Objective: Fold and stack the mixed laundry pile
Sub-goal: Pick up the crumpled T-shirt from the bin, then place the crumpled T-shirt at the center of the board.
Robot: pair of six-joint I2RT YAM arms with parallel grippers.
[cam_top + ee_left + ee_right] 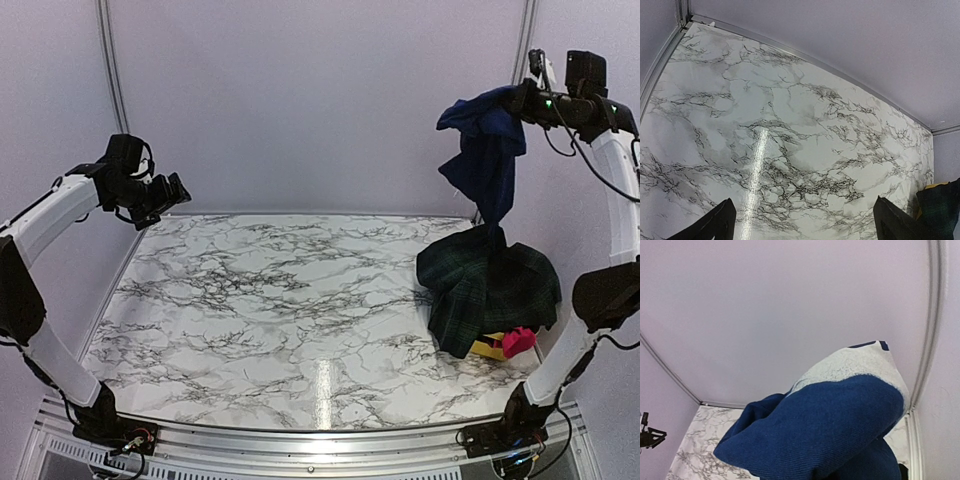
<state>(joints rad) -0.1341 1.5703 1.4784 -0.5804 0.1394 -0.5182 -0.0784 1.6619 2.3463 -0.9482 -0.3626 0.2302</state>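
My right gripper (522,100) is raised high at the back right and shut on the navy-blue cloth (482,120). The cloth drapes from it, and a dark length hangs down to the heap below. In the right wrist view the navy-blue cloth (830,430) with a pale fleecy inner side fills the lower frame and hides the fingers. The plaid garment (490,285) lies heaped at the table's right side, with a small pink piece (517,342) at its front edge. My left gripper (182,190) hangs open above the far left of the table, its fingertips (895,222) wide apart and holding nothing.
A yellow tub (488,347) peeks out under the plaid heap near the right arm's base. The marble table (280,300) is bounded by metal rails and grey walls at the back and sides. The plaid heap's edge (940,205) shows at the far right of the left wrist view.
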